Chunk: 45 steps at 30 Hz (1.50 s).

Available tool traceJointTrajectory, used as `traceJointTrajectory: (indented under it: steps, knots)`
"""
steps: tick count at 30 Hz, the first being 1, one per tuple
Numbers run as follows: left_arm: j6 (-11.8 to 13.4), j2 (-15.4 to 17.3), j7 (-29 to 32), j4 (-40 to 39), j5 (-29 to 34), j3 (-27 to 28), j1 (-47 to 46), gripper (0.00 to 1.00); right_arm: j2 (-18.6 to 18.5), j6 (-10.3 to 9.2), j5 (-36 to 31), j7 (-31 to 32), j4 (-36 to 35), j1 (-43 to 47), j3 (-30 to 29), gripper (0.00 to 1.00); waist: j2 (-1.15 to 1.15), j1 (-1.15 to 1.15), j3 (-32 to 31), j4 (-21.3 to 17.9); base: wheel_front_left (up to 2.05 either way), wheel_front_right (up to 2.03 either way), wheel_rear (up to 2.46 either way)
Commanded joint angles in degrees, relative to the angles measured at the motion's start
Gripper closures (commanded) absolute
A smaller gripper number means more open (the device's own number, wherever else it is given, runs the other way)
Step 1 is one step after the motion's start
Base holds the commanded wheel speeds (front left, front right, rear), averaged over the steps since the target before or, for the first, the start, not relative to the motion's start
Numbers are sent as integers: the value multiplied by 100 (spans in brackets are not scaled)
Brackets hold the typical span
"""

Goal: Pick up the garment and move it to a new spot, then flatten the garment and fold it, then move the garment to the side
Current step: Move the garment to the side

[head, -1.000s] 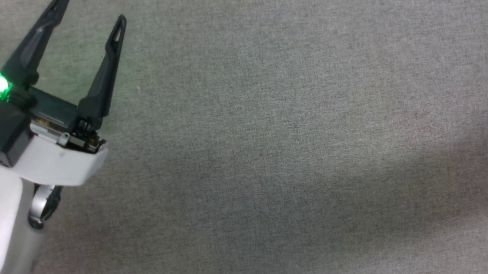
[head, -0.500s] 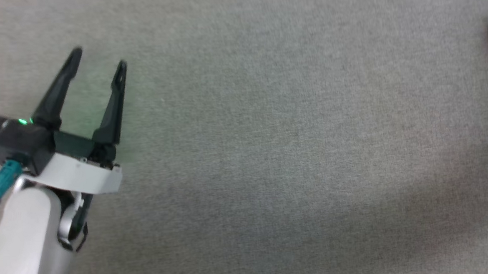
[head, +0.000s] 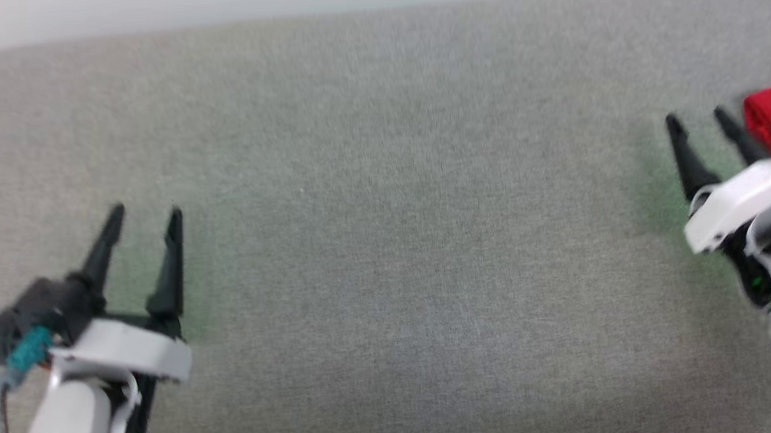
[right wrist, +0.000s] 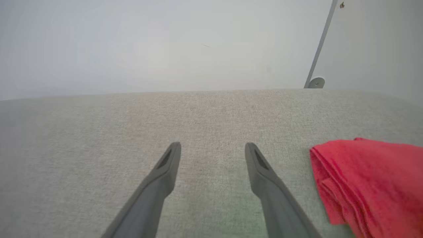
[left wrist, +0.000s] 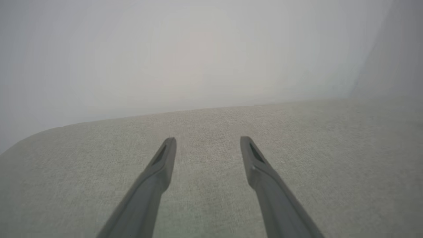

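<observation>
A flat work surface (head: 387, 243) covered in grey, finely woven cloth with a matte, slightly heathered texture; in the head view its far edge meets a plain pale wall (right wrist: 165, 43). In the right wrist view a thin grey rod (right wrist: 320, 49) runs down the wall to a small round foot at the surface's far edge.

The left gripper (head: 146, 210) is moving, held level well above the surface, at the lower left. Its two long, dark, tapering fingers, each with a slot near the tip, stand spread apart with bare cloth between them and nothing held. The right gripper (head: 695, 116), at the right edge of the head view, has the same fingers on a white wrist shell. They too are parted and empty.

The garment (right wrist: 370, 178) is a soft, bright red cloth lying on the surface in a compact bundle. Its near left edge shows several stacked folds, and its top is gently rumpled. In the head view it is blurred and partly hidden behind the right wrist.

The garment lies to the right of the right gripper, near its right finger but apart from it, and well apart from the left gripper.
</observation>
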Motion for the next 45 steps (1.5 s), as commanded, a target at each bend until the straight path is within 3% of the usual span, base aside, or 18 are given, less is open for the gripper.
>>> traceJointTrajectory:
  steps: [1, 17, 27, 36, 45]
  knots:
    - [-11, -29, 3, 22, 33, 23, 98, 0, 36, -4, 22, -28, -32, 101, -36, 0, 0, 0, -325, 69, 0, 0, 0]
    - [-20, -654, 3, -114, 477, 472, 1520, 0, 172, -4, -488, -69, -1242, 2193, -1150, 0, 0, 0, -1522, 124, 0, 0, 0]
    - [-21, -941, 3, -580, 426, 822, 2218, 0, 316, -4, -841, -14, -2305, 3282, -1769, 0, 0, 0, -1801, 202, 0, 0, 0]
    - [-21, -1058, 3, -856, 391, 948, 2631, 0, 891, -4, -1274, 195, -3508, 4135, -2374, 0, 0, 0, -1856, 257, 0, 0, 0]
    - [-21, -1090, 3, -1083, 622, 913, 2767, 0, 1361, -4, -1539, 343, -4219, 4799, -2786, 0, 0, 0, -1870, 311, 0, 0, 0]
